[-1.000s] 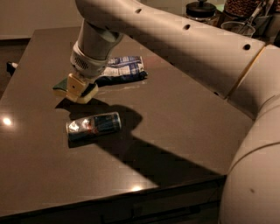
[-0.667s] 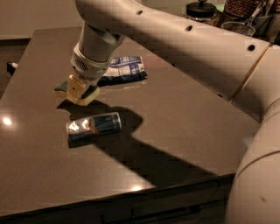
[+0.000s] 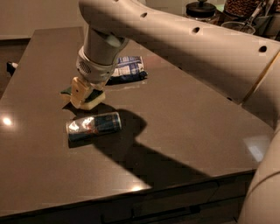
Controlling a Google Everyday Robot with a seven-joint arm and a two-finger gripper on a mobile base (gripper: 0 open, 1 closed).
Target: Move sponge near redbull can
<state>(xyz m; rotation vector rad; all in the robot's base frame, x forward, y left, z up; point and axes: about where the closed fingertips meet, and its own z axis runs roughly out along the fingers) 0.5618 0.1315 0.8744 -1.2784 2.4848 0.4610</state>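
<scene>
Across most of the frame, dark desk (image 3: 183,131). Arm (image 3: 188,43) comes down from upper right. Left of centre: snack bag (image 3: 129,69); below it, gripper (image 3: 85,93), jaws opening around sponge (image 3: 96,101); can (image 3: 93,126) on its side just below the sponge, apart.

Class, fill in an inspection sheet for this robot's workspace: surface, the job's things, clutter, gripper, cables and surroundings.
Surface: dark brown table, glossy, with light reflections.
Job's things: sponge in the gripper, just behind the redbull can and not touching it; the can lies on its side.
Clutter: blue-and-white snack bag lying farther back, behind the arm.
Gripper: gripper pointing down over the left part of the table, opening around the sponge.
Cables: nothing seen.
Surroundings: jars beyond the far right corner; small dark object off the left edge, too dim to identify.
</scene>
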